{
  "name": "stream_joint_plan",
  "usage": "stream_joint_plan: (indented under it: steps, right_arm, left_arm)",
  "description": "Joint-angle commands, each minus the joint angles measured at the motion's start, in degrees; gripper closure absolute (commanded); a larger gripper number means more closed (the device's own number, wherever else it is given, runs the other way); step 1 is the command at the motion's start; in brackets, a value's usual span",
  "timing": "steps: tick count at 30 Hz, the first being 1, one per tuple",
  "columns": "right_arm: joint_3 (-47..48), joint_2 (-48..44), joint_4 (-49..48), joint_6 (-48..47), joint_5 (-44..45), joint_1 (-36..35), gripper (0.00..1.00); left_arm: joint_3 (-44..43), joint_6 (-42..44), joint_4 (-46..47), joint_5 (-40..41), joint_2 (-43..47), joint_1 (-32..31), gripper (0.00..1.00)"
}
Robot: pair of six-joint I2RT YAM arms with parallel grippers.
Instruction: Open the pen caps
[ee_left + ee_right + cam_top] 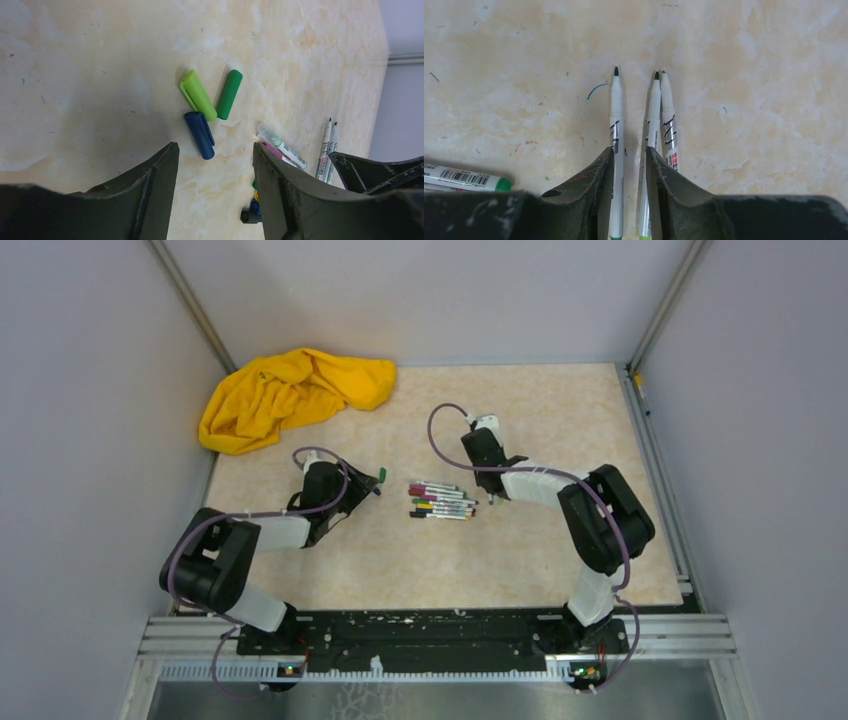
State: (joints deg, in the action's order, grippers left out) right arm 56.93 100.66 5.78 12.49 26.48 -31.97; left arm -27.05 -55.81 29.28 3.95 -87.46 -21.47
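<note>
Grey walls [90,390] enclosed a beige marbled table [520,560]. The left arm [225,560] and right arm [605,515] both reached in from the near edge toward the middle of the table. A crumpled yellow cloth [290,395] lay in the far left corner, well apart from everything else.

Left pincer [215,147]: fingers stood wide apart above the table, with nothing between them. Right pincer [629,150]: fingers stood a narrow gap apart, low over the table, with no grip on anything.

A row of pens [442,500] lay side by side mid-table, between the two pincers. Three uncapped pens lay flat below the right pincer, tips pointing away from its camera: a single pen [616,110] on the left and a touching pair [667,120] on the right. The single pen and the nearer one of the pair ran back through the gap between the fingers.

Three loose pen caps lay on the table just ahead of the left pincer. The light green cap [197,95] and dark green cap [229,94] met at their near ends in a V. The blue cap [199,135] lay just beside the light green cap, nearest the fingers.
</note>
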Motion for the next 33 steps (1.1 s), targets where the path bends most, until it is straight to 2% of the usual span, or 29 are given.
stream_joint_plan:
  steps: [1,10,17,25,33]
  right_arm:
    - [2.73,-2.80,-0.96,-1.66,-0.06,0.68,0.70]
    - [4.69,-6.50,-1.46,-6.52,-2.60,-1.18,0.70]
    - [9.61,-3.33,-1.63,-9.93,-8.93,-3.18,0.70]
    - [14.96,2.04,-0.21,-11.67,-16.49,-3.26,0.73]
    - [17.49,6.83,1.15,-12.19,-19.97,-3.28,0.74]
  left_arm:
    - [0.92,0.26,-1.62,-0.25,3.71,0.23,0.36]
    - [2.72,-0.15,-3.48,-3.43,10.81,-0.57,0.33]
    - [3.69,-0.22,-2.53,-3.29,12.61,-7.95,0.34]
    - [2.20,1.16,0.36,-3.23,7.87,-15.50,0.38]
    - [-1.58,1.33,1.53,-2.30,0.03,-21.31,0.41]
